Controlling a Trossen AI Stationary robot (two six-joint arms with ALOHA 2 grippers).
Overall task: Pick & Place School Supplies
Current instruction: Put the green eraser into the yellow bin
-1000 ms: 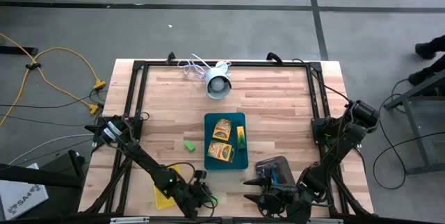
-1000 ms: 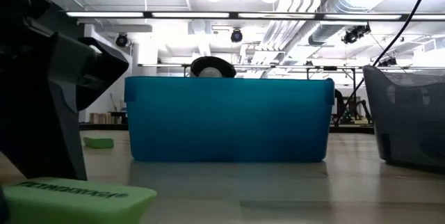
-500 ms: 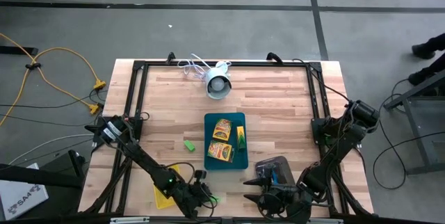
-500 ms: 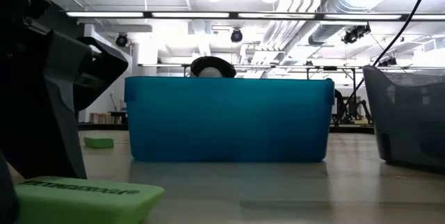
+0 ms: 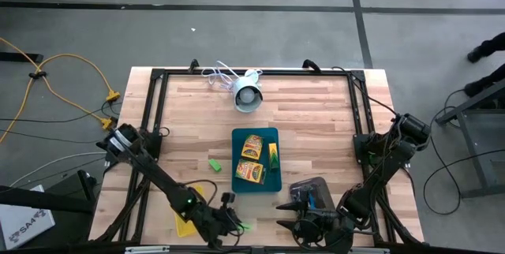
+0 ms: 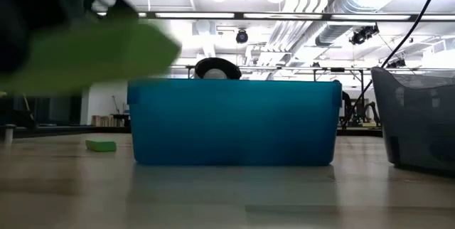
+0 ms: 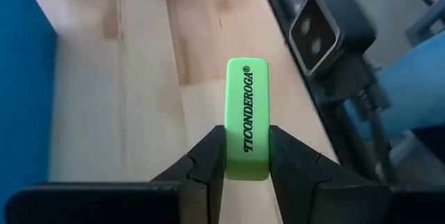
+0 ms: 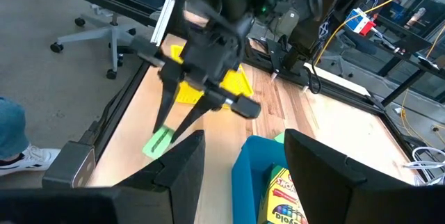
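My left gripper point(image 5: 236, 224) is at the table's near edge, shut on a bright green eraser point(image 7: 247, 113) printed TICONDEROGA, held above the table point(image 8: 158, 141). Close to its right, my right gripper point(image 5: 285, 214) stands open and holds nothing point(image 8: 243, 156). A teal tray point(image 5: 272, 140) in the middle of the table holds two yellow-orange printed boxes point(image 5: 252, 146) point(image 5: 250, 172). A second green block point(image 5: 215, 165) lies flat on the wood, left of the tray. The blue-handled tools point(image 5: 314, 199) lie in a dark grey tray. My left gripper pinches the eraser's end nearest the wrist point(image 7: 247, 156) between its two fingers point(image 7: 209, 156), which press its two narrow long sides. The fingers slant down and lie along the eraser. Most of the eraser sticks out past the fingertips, tilted down, lifted clear of the table.
A yellow tray point(image 5: 188, 221) lies under the left arm at the near left. The dark grey tray point(image 5: 308, 186) stands at the near right by my right gripper. A white round device with a cable point(image 5: 248, 95) sits at the far middle. Black frame rails point(image 5: 155, 108) line the table's sides.
My left gripper has risen with the green eraser. The eraser lay flat on the table at the near edge and is now lifted clear, tilted below the fingers.
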